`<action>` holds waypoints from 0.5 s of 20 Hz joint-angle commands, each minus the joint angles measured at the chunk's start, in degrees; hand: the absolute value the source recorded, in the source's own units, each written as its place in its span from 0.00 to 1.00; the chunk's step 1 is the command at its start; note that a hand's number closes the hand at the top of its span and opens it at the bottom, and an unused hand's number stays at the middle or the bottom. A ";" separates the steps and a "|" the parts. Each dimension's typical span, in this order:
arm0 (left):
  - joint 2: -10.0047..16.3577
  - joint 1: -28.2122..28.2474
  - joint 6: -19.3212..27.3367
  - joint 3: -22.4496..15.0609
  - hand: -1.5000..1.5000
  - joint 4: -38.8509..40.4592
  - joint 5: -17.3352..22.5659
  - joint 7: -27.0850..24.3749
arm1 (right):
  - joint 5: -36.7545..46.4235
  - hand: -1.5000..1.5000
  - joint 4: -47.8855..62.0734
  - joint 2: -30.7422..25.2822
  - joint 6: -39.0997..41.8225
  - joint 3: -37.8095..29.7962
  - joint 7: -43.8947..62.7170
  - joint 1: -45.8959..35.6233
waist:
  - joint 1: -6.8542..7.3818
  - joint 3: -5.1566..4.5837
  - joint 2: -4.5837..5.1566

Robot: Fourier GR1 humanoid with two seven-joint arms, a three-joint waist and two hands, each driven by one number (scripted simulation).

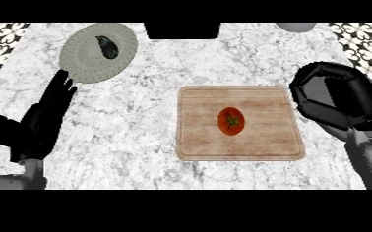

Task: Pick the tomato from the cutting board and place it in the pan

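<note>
One tomato (231, 121), red, oval, green calyx up, lies near the middle of the wooden cutting board (203, 145). Right hand (327, 98), just off the board's right edge: fingers curled, holding nothing. Left hand (45, 115) rests at left, fingers straight. Plate (85, 65), upper left, carries a dark item (108, 46).

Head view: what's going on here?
Nothing is held yet. The tomato lies untouched on the cutting board. The right hand hovers at the board's right edge, fingers curled, holding nothing. The left hand rests open at the view's left. A plate with a dark item sits at the far left. The round dark dish under the right hand may be the pan.
</note>
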 commanded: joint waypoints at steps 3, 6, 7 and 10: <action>-1.57 -1.11 1.38 0.83 0.50 -1.67 0.88 2.14 | 12.11 0.00 -2.92 -4.04 -2.99 -1.34 -19.98 14.37 | -0.38 0.12 -0.03; -2.77 -3.57 1.43 1.07 0.50 1.97 -0.08 0.99 | 14.68 0.00 -1.79 -6.82 -4.86 -5.30 -22.77 17.18 | -0.34 0.06 0.14; -1.97 -5.26 -0.83 1.69 0.50 3.40 0.88 1.91 | 14.56 0.00 -0.20 -7.44 -3.71 -6.50 -22.79 13.79 | 0.23 0.04 0.22; -2.42 -3.51 -0.87 1.23 0.50 2.22 0.20 1.45 | 20.91 0.00 -5.25 -10.17 -4.55 -4.21 -20.90 15.02 | 0.39 0.00 0.12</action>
